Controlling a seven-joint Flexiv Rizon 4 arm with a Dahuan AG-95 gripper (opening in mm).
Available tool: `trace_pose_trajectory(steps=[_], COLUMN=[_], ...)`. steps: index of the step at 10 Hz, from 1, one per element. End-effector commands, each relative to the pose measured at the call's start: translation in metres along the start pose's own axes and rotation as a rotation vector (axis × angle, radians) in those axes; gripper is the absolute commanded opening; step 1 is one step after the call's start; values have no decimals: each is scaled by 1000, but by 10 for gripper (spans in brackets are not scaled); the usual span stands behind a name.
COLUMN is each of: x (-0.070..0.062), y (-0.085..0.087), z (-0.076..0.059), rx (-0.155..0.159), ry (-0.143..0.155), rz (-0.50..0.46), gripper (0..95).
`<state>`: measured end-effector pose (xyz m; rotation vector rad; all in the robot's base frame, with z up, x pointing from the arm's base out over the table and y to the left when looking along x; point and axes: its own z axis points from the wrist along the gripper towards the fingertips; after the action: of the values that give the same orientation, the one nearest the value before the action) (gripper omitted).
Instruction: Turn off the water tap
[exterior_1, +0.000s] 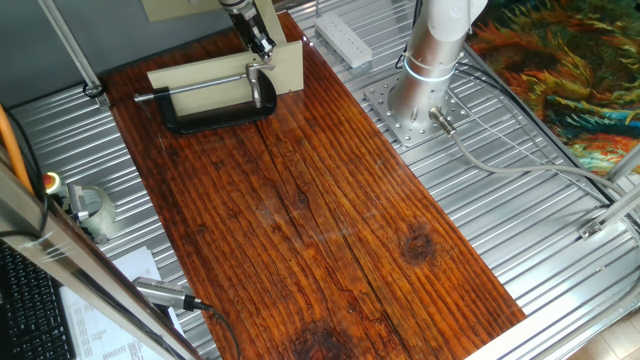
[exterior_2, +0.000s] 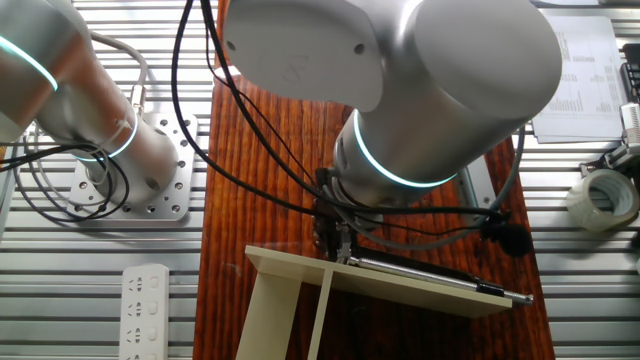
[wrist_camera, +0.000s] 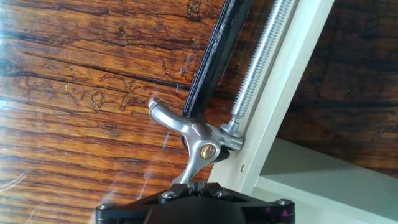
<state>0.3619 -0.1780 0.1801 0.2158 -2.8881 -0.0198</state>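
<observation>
The water tap is a small chrome winged handle with a brass screw. It sits at the end of a threaded silver rod, against the cream block and the black clamp frame. My gripper is at the bottom of the hand view, its jaws closed round the lower wing of the tap. In one fixed view my gripper stands just above the tap at the right end of the rod. In the other fixed view the arm hides most of the gripper.
The black clamp frame and the cream block lie at the far end of the wooden board. A white power strip and the silver robot base stand to the right. A tape roll lies beside the board.
</observation>
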Motion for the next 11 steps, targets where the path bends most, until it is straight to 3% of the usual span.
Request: trace_pose_trajectory(steps=[1,7,11], x=[0,-1,-2], y=[0,1,3], z=[0,0,0], rx=[0,-1,-18], ry=[-3,-13,-18], rz=[-2,-6,2], gripper=[0,0,0])
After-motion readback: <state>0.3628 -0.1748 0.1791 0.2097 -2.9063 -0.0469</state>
